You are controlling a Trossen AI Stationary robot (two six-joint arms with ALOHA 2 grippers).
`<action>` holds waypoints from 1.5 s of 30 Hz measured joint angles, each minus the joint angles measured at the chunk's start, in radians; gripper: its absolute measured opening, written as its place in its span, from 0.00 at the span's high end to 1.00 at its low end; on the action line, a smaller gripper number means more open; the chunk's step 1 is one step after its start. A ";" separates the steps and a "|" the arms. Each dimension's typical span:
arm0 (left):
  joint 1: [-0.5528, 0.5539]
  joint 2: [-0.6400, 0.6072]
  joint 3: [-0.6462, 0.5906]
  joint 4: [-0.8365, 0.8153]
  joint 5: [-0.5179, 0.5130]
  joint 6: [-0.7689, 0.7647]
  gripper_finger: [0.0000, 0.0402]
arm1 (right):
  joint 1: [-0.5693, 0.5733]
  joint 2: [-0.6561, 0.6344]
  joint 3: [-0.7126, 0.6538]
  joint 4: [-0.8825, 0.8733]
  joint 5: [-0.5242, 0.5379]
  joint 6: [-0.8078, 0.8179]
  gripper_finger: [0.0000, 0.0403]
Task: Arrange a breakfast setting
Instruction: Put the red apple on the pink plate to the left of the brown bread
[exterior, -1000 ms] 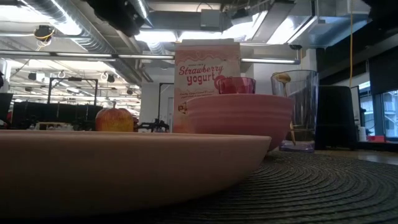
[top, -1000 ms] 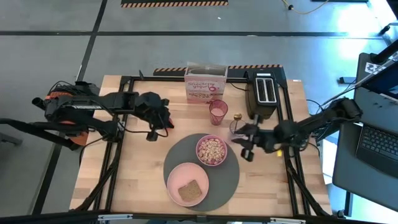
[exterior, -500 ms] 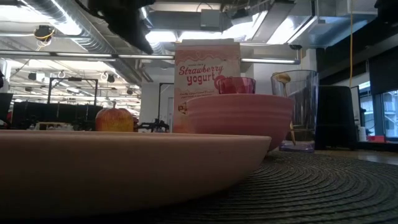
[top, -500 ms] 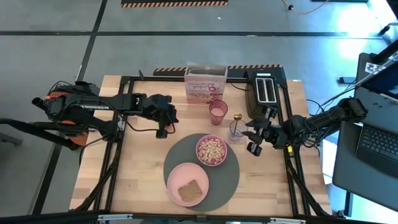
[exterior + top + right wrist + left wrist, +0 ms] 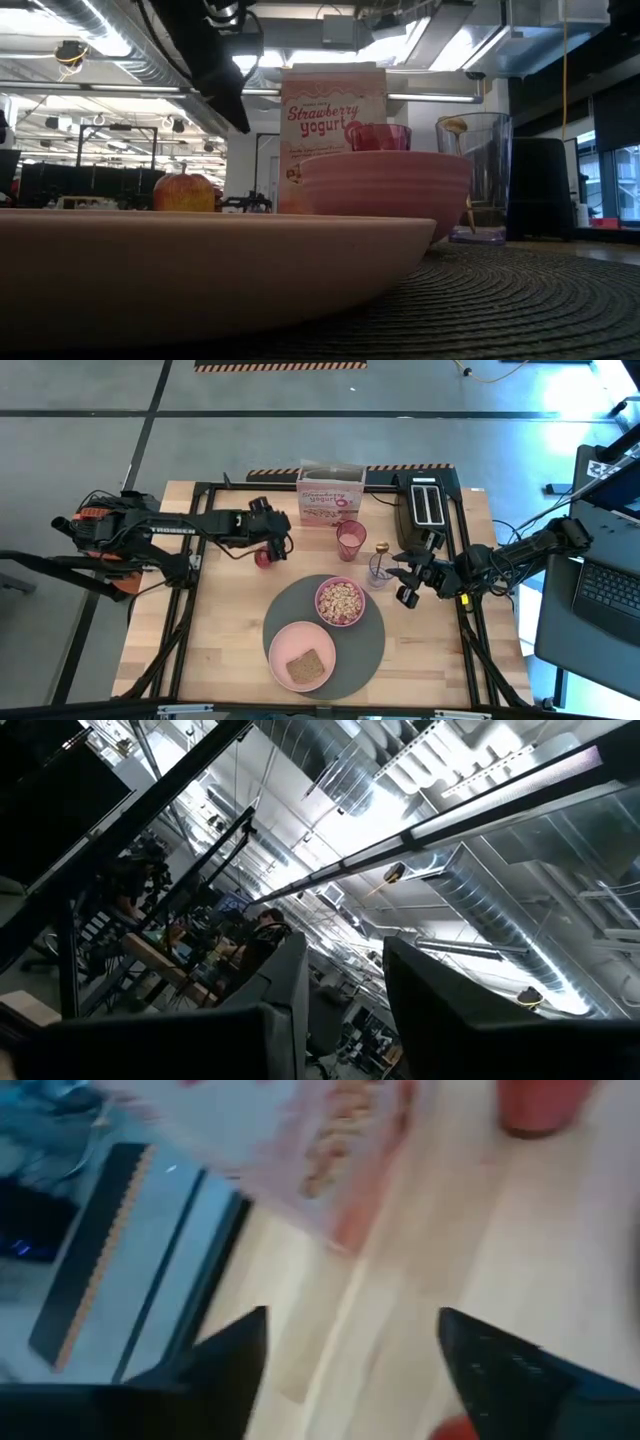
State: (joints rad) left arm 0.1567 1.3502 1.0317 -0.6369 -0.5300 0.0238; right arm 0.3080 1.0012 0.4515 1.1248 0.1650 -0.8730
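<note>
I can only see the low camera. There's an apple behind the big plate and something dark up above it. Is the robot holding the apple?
Observer: No. From above, the left gripper sits right beside the apple, and its fingers are open.
Operator: Is there any food on the big plate? I only see its edge.
Observer: Yes, a slice of toast lies flat on the plate.
Operator: Where's the other arm?
Observer: The right gripper is just to the right of the glass, open and holding nothing.
</note>
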 joint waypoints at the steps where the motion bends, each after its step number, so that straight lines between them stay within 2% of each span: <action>1: 0.006 -0.001 0.000 0.000 -0.015 -0.016 0.25 | 0.000 0.000 0.000 0.000 0.000 0.000 0.74; 5: 0.030 -0.001 0.000 -0.021 -0.059 -0.078 0.06 | 0.000 0.000 0.000 0.000 0.000 0.000 0.74; 7: 0.042 -0.001 0.000 -0.055 -0.074 -0.112 0.02 | 0.000 0.000 0.000 0.000 0.000 0.000 0.74; 9: 0.052 -0.001 0.000 -0.115 -0.059 -0.156 0.03 | 0.000 0.000 0.000 0.000 0.000 0.000 0.74; 15: 0.044 -0.001 0.000 -0.374 0.092 -0.251 0.05 | 0.000 0.000 0.000 -0.015 0.000 0.000 0.74; 18: 0.004 -0.015 -0.022 -0.401 0.108 -0.277 0.05 | 0.000 0.000 0.000 -0.035 0.001 0.001 0.74; 22: -0.051 -0.098 -0.099 -0.402 0.154 -0.322 0.05 | 0.000 0.000 0.000 -0.058 0.006 0.003 0.74; 25: -0.085 -0.188 -0.172 -0.363 0.158 -0.372 0.05 | 0.000 0.000 0.000 -0.070 0.008 0.009 0.74; 27: -0.097 -0.262 -0.242 -0.259 0.182 -0.383 0.05 | 0.000 0.000 0.000 -0.074 0.018 0.009 0.74; 32: -0.076 -0.419 -0.485 0.079 0.424 -0.355 0.05 | 0.000 0.000 0.000 -0.072 0.035 0.010 0.74; 34: -0.053 -0.458 -0.555 0.149 0.411 -0.344 0.05 | 0.000 0.000 0.000 -0.072 0.035 0.010 0.74; 36: -0.022 -0.486 -0.590 0.145 0.359 -0.340 0.05 | 0.000 0.000 0.000 -0.068 0.035 0.011 0.74; 45: 0.074 -0.521 -0.604 0.220 0.350 -0.261 0.05 | -0.001 0.000 0.000 -0.065 0.042 0.009 0.74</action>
State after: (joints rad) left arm 0.2311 0.8294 0.4274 -0.4172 -0.1804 -0.2370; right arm 0.3070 1.0012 0.4515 1.0601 0.2068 -0.8642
